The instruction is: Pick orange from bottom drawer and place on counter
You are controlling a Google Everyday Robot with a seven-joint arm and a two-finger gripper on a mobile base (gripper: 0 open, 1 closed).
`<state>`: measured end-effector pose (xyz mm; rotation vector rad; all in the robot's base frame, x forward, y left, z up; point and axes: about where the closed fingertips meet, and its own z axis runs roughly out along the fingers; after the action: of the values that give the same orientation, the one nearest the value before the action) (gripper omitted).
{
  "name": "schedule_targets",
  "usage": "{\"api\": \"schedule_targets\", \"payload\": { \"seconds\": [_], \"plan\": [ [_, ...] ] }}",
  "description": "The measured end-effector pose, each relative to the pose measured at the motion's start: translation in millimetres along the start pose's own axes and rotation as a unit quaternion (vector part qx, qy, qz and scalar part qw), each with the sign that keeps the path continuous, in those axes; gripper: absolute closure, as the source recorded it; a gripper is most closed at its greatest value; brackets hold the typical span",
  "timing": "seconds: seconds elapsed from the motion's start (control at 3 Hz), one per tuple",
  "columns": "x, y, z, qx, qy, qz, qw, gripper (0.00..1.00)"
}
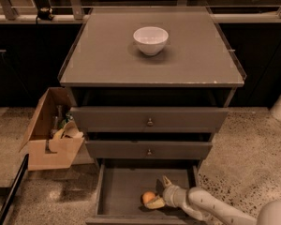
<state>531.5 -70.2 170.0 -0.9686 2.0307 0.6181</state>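
With the drawer (124, 191) open, the gripper (160, 192) sits inside near its front right, jaws spread wide beside the orange (148, 197), so grasping, lifting and setting it on the counter (107, 55) remain.

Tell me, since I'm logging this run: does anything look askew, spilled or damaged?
Nothing looks spilled or damaged. Only the cardboard box left of the cabinet sits at an angle, flaps open. The white bowl stands upright on the counter; the tool is inside the open bottom drawer, beside the orange.
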Motion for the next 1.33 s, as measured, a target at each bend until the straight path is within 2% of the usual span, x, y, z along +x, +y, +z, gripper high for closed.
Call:
{"api": "schedule_targets", "payload": {
  "seconds": [0.33,0.67,1.33],
  "plan": [
    [14.3,2.1,8.6,-0.002,-0.002,0.001,1.0000,0.00],
    [35.9,9.1,36.5,0.000,-0.005,0.010,0.9999,0.00],
    [41.3,9.9,41.7,-0.002,0.000,0.015,0.9999,0.03]
  ]
}}
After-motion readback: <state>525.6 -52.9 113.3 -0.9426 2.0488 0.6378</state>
